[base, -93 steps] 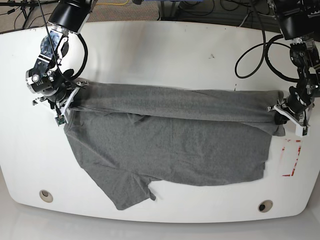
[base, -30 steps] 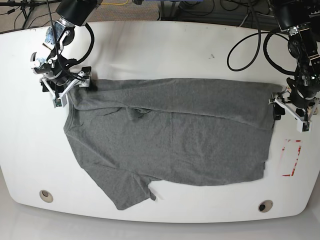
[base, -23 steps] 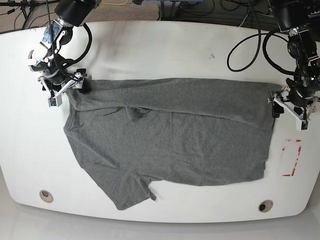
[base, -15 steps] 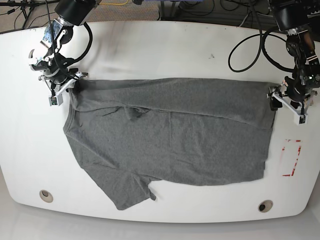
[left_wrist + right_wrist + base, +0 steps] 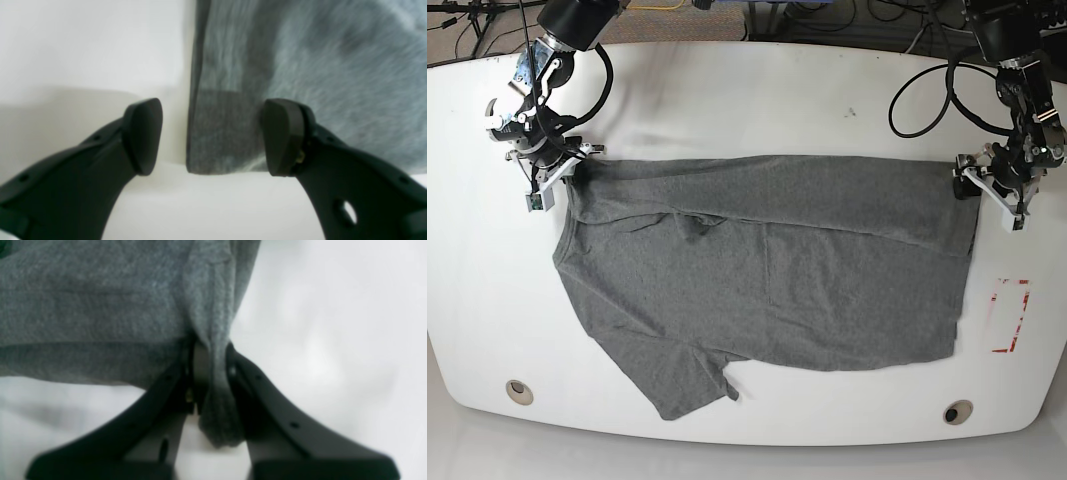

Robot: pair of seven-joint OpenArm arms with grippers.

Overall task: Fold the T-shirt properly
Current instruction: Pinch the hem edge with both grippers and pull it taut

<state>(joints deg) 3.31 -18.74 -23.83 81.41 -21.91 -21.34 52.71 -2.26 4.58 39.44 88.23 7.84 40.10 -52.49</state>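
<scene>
T-shirt (image 5: 767, 270) lies flat on the white surface (image 5: 757, 100), long axis running arm to arm. Right gripper (image 5: 210, 373) is clamped on a bunched corner. Left gripper (image 5: 211, 136) gapes, holding nothing; the opposite corner sits between its fingertips, unpinched.

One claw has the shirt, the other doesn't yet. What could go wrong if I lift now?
1. The right claw pinches only a thin fold of the T-shirt; it may slip out.
2. The left claw is open astride the shirt's corner, so lifting now would likely drag the cloth one-sided and skew it across the table.
</scene>
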